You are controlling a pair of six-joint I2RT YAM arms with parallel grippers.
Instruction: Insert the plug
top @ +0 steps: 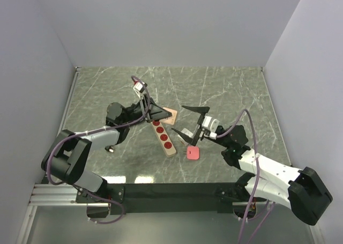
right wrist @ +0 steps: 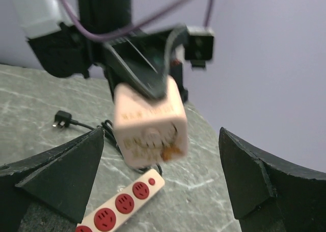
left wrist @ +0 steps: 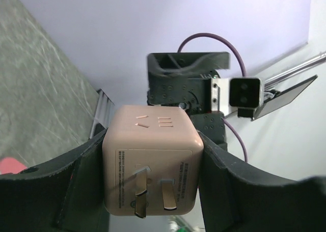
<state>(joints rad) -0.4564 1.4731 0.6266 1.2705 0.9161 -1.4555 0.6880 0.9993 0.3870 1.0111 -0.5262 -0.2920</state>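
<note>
The right fingers stand wide apart. Farther off, the left fingers clamp a pink cube plug, blurred, over a red-socketed power strip on the marbled worktop.

Top view looks down at the table; opposed wrist views share the plug up close.
</note>
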